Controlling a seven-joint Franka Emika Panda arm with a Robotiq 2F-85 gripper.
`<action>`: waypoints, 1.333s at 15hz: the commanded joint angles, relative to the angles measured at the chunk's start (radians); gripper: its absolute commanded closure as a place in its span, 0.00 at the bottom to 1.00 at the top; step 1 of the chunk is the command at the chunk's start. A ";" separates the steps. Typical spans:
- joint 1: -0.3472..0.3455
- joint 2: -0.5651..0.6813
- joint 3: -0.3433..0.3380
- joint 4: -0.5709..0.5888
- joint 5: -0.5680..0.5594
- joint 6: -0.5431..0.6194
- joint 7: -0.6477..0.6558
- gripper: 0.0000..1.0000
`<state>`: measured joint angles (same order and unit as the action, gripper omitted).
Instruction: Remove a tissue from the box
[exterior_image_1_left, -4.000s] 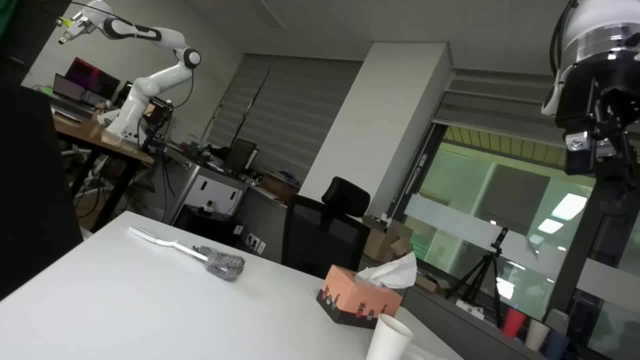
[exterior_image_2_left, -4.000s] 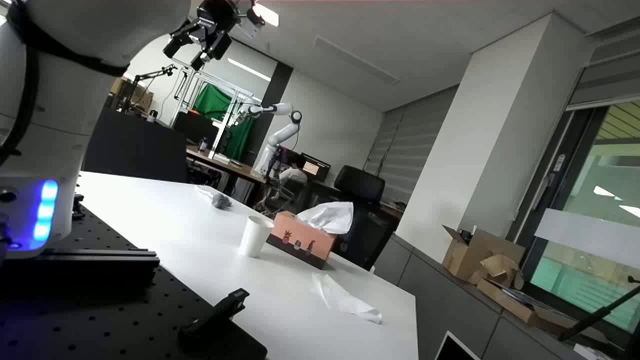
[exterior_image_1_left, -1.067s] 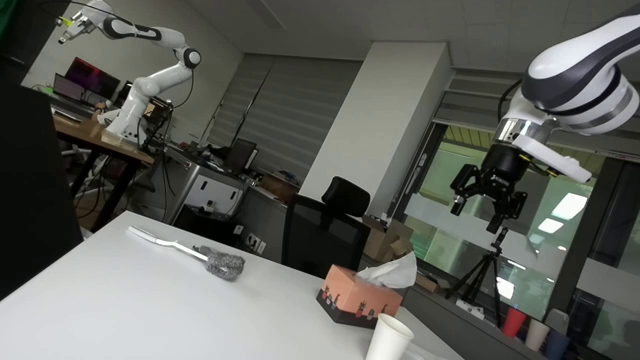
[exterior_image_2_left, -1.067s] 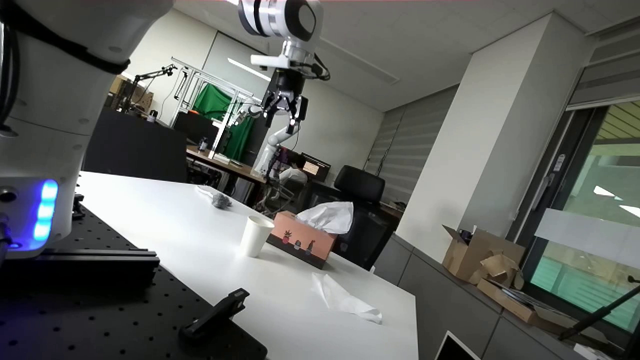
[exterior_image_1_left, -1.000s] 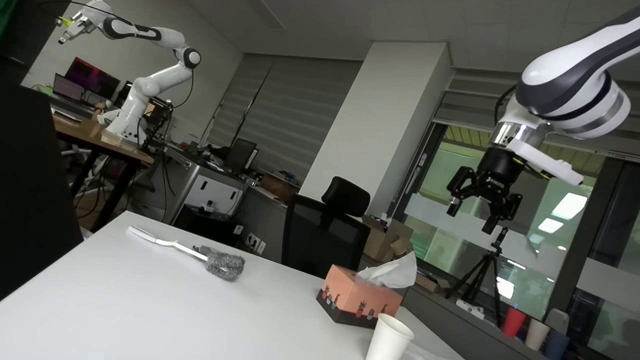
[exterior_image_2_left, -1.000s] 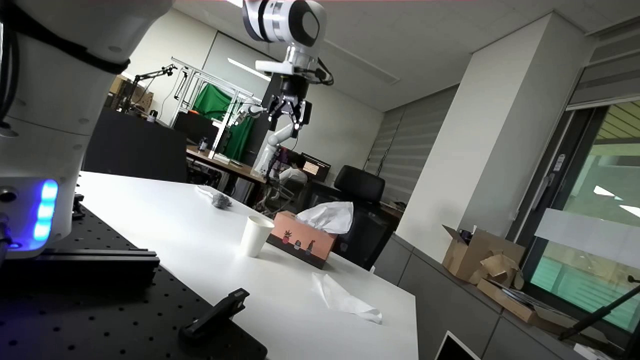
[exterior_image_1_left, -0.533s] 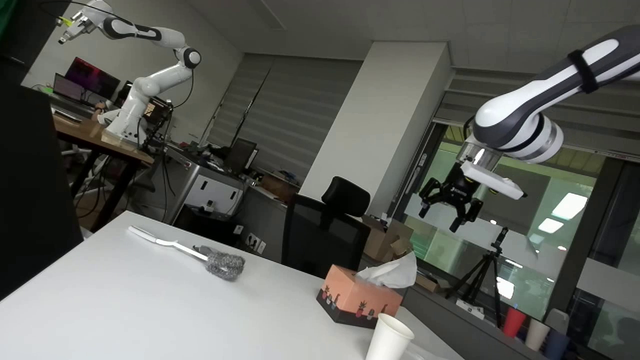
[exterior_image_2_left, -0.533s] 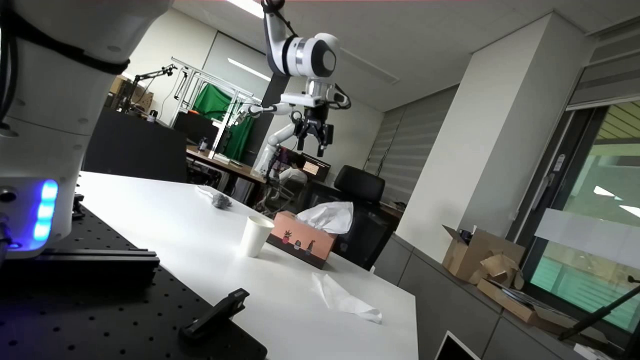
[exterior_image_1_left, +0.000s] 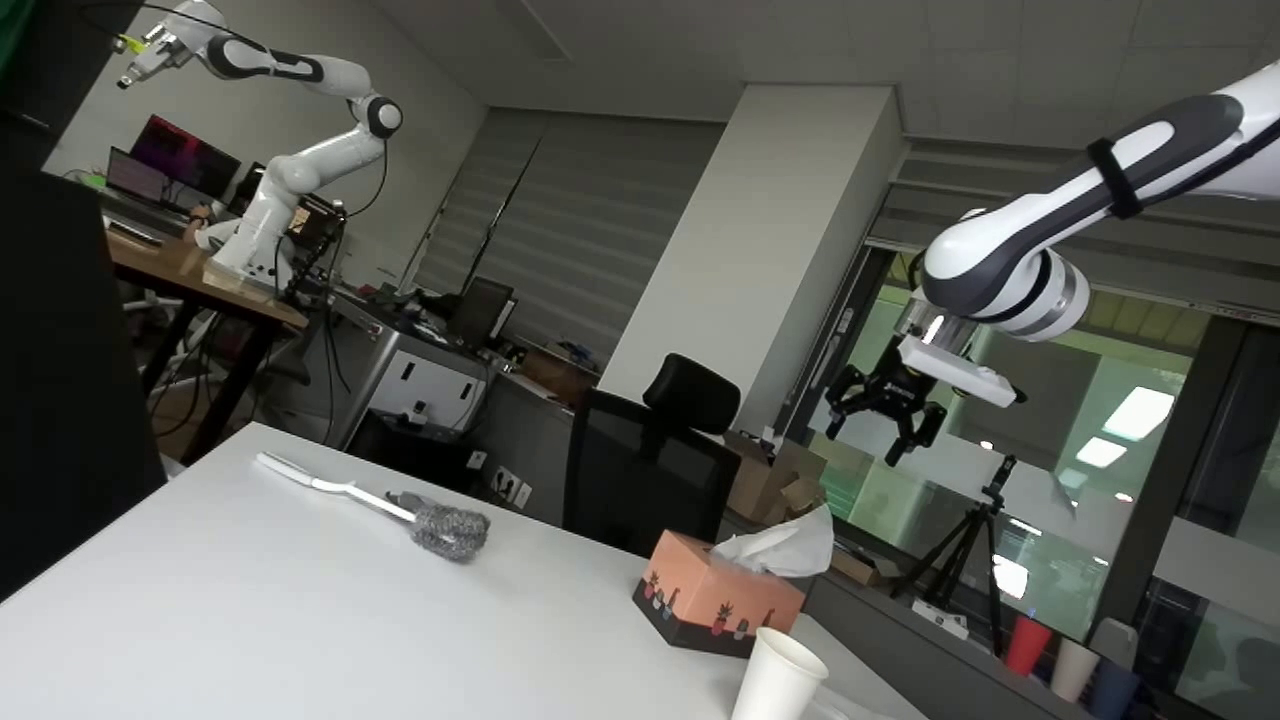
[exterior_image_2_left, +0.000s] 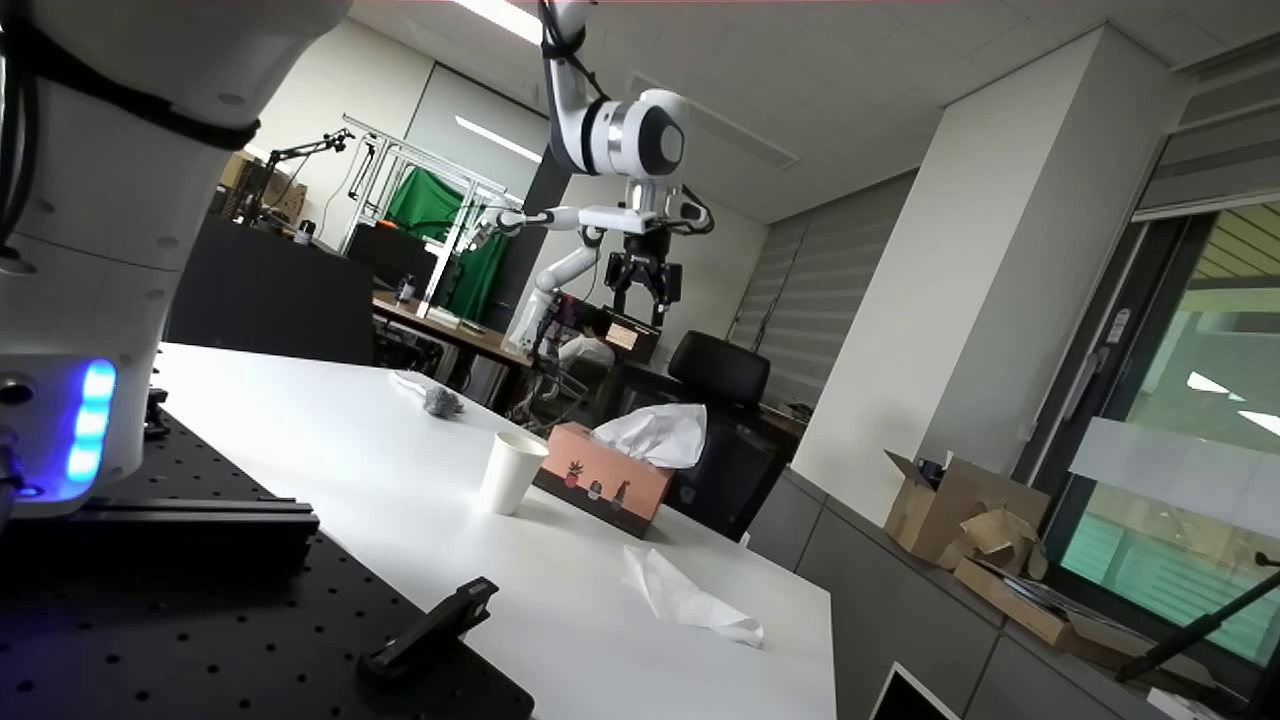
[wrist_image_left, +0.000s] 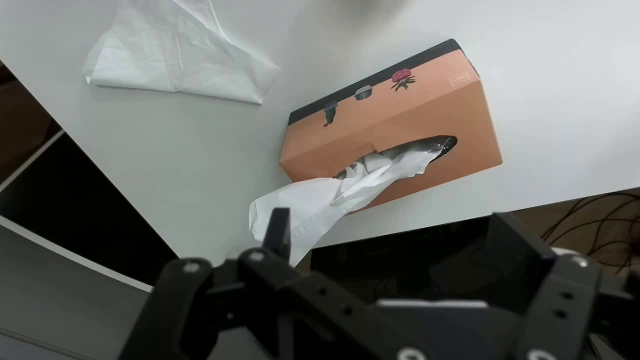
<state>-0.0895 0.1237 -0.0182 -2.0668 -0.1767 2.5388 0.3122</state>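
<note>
The box (exterior_image_1_left: 735, 608) is orange with a dark lower band and stands near the table edge. It also shows in an exterior view (exterior_image_2_left: 600, 478) and the wrist view (wrist_image_left: 420, 115). The white tissue (exterior_image_1_left: 780, 548) sticks out of its top slot and flops to one side; it also shows in an exterior view (exterior_image_2_left: 655, 435) and the wrist view (wrist_image_left: 320, 197). My gripper (exterior_image_1_left: 864, 442) is open and empty, in the air above the box, apart from the tissue. It also shows in an exterior view (exterior_image_2_left: 639, 312). In the wrist view the gripper's left finger (wrist_image_left: 280, 227) overlaps the tissue's loose end.
A white cup (exterior_image_2_left: 512, 472) stands beside the box. Another loose white sheet (exterior_image_2_left: 690, 600) lies flat on the table, also in the wrist view (wrist_image_left: 175, 60). A grey-headed brush (exterior_image_1_left: 450, 530) lies further off. A black chair (exterior_image_1_left: 640, 480) stands behind the table edge.
The arm has swung into view over the table, and my gripper has come down and closer to the box, slowing in the last half second. The box, tissue and cup have not moved.
</note>
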 joint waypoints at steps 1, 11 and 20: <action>0.025 -0.002 -0.025 0.000 0.007 -0.001 -0.007 0.00; 0.041 0.142 -0.060 0.125 -0.013 0.035 0.041 0.00; 0.190 0.411 -0.261 0.385 -0.068 0.111 0.348 0.00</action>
<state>0.0382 0.4422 -0.1969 -1.7941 -0.2191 2.6514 0.4978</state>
